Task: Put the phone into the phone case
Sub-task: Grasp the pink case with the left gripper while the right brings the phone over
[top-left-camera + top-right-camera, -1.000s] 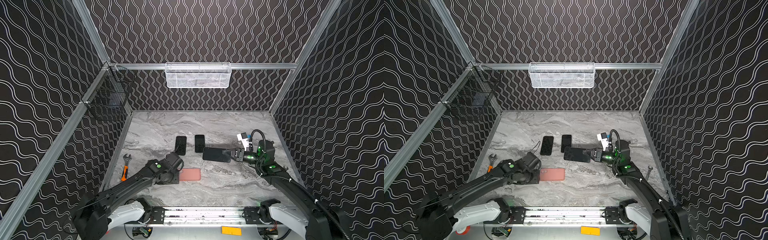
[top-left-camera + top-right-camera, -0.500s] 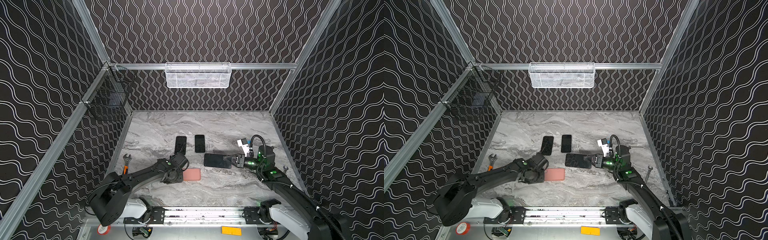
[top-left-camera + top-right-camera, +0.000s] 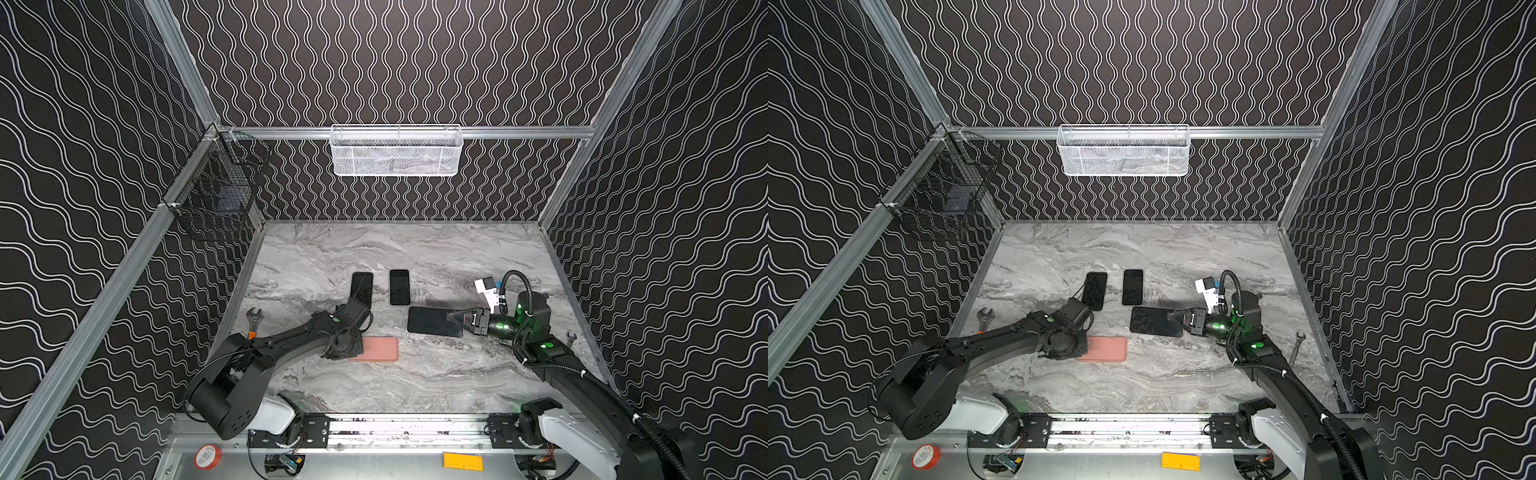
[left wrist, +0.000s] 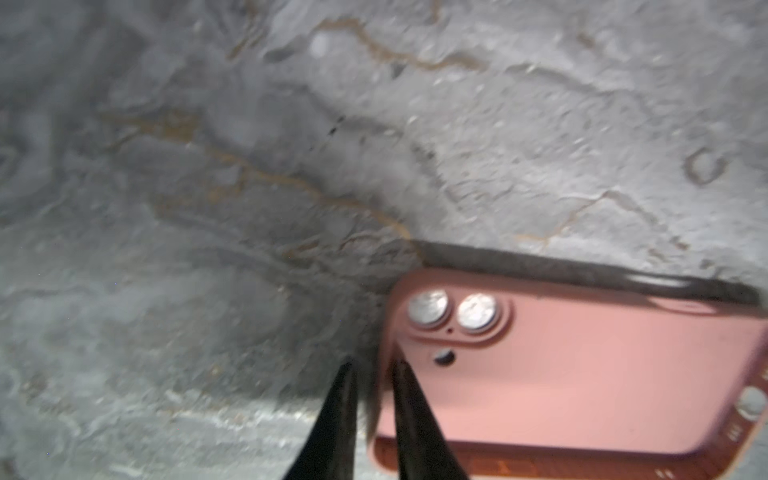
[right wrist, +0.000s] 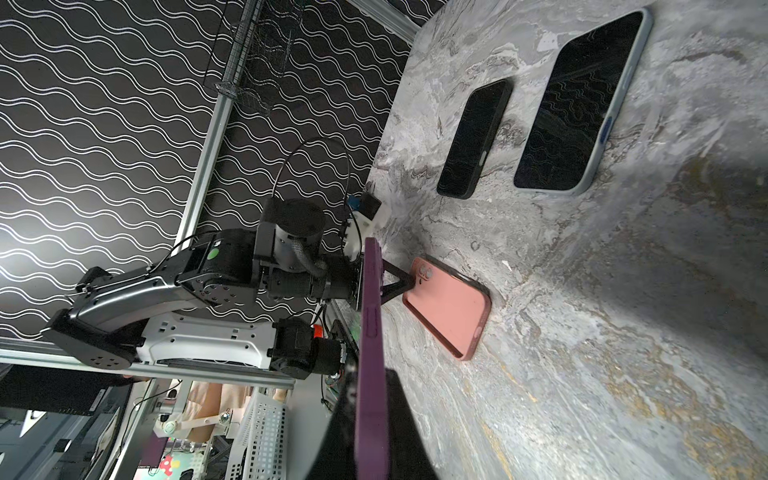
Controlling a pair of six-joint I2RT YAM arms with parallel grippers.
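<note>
The pink phone case (image 3: pixel 378 348) (image 3: pixel 1106 348) lies open side up on the marble table. My left gripper (image 4: pixel 372 365) (image 5: pixel 409 278) is at its camera-hole end, one finger inside and one outside the end wall, closing on that rim (image 4: pixel 384 374). In both top views its wrist hides the fingers. My right gripper (image 3: pixel 457 322) (image 3: pixel 1177 321) (image 5: pixel 371 374) is shut on the phone (image 3: pixel 434 322) (image 3: pixel 1156 322), dark-screened with a purple edge (image 5: pixel 372 332). The phone is held flat well above the table, right of and behind the case.
Two more dark phones (image 3: pixel 361 286) (image 3: pixel 399 286) lie behind the case. An orange-handled wrench (image 3: pixel 253 320) lies by the left wall and a small wrench (image 3: pixel 571 336) by the right wall. A white mesh basket (image 3: pixel 397 151) and a black wire basket (image 3: pixel 216 195) hang on the walls.
The left jaws are closing onto the case's end and that arm has dropped lower. The right gripper has brought the phone a little nearer the front.
</note>
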